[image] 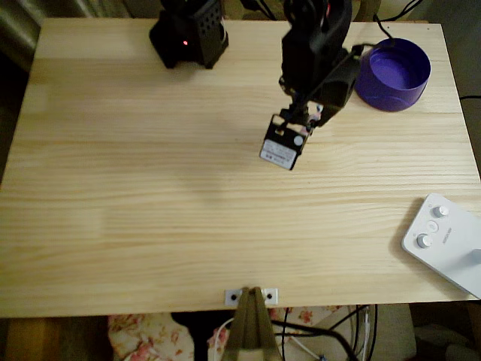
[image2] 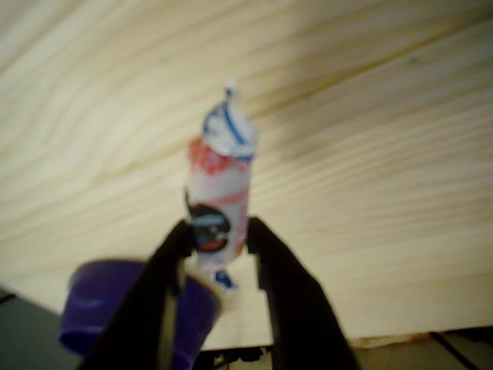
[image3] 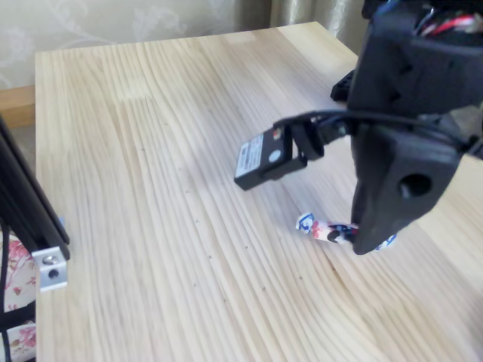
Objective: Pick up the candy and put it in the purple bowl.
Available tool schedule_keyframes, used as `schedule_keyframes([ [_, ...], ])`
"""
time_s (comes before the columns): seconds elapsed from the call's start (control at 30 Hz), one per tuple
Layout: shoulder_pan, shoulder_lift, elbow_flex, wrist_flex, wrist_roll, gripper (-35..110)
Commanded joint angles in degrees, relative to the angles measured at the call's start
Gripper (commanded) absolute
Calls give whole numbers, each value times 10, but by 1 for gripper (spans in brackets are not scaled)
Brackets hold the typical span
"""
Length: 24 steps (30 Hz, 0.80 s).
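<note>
The candy (image2: 219, 166), a small pinkish-white wrapped sweet with red and blue marks, sticks out from between my black fingers. My gripper (image2: 218, 228) is shut on its lower end. From the side, the candy (image3: 323, 230) hangs close over the wooden table, and I cannot tell whether it touches the table. There my gripper (image3: 364, 237) pinches its right end. From above, my gripper (image: 310, 117) is at the back of the table, a short way left of the purple bowl (image: 391, 96). The purple bowl (image2: 115, 304) also shows blurred at the lower left of the wrist view, and it is empty.
A white device with knobs (image: 447, 241) lies at the table's right front edge. A black box with a red light (image: 189, 37) stands at the back left. A small metal bracket (image: 252, 295) sits at the front edge. The wooden table (image: 150, 188) lies bare in the middle and left.
</note>
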Motion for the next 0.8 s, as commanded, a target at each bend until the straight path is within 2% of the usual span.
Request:
schedule_keyframes([
  [0.0, -10, 89, 5, -12, 42, -1],
  [0.77, -94, 370, 85, -98, -432, -1],
])
